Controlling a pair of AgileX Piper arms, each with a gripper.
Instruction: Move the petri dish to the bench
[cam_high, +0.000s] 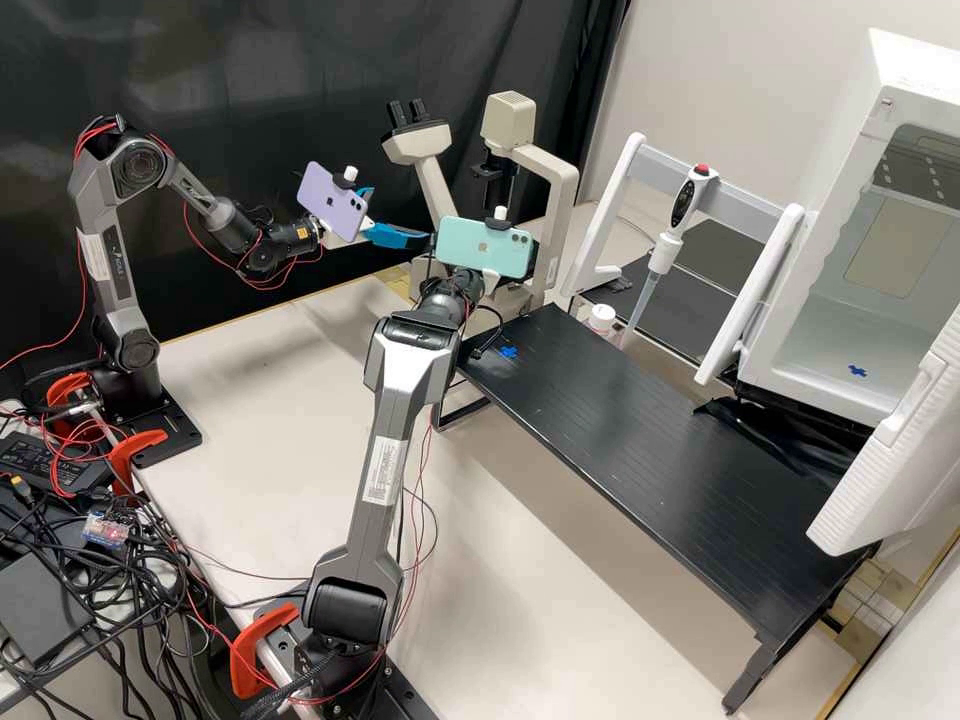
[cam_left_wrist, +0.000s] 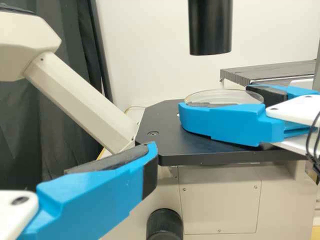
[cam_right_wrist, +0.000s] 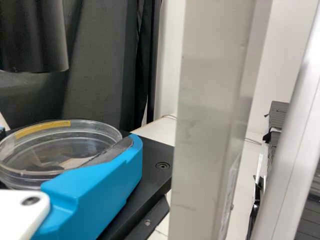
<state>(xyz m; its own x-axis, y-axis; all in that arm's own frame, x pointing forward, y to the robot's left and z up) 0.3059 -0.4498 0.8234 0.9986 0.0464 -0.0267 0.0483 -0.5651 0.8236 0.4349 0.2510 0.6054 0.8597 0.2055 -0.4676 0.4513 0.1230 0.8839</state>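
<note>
Petri dish (cam_right_wrist: 47, 152): at the microscope stage (cam_left_wrist: 151, 146), lying between the right gripper's (cam_left_wrist: 217, 101) fingers, which appear clamped on its rim. Dish round, so no long axis; its face looks about level, under the dark cylinder (cam_left_wrist: 210, 30). Right arm is the nearer, already at the dish. Left gripper (cam_high: 400, 215) stands apart from it, beside the stage, fingers spread, nothing between them. Judgement: the carry should clear cylinder and upright column (cam_right_wrist: 210, 100) en route to the bench.
</note>
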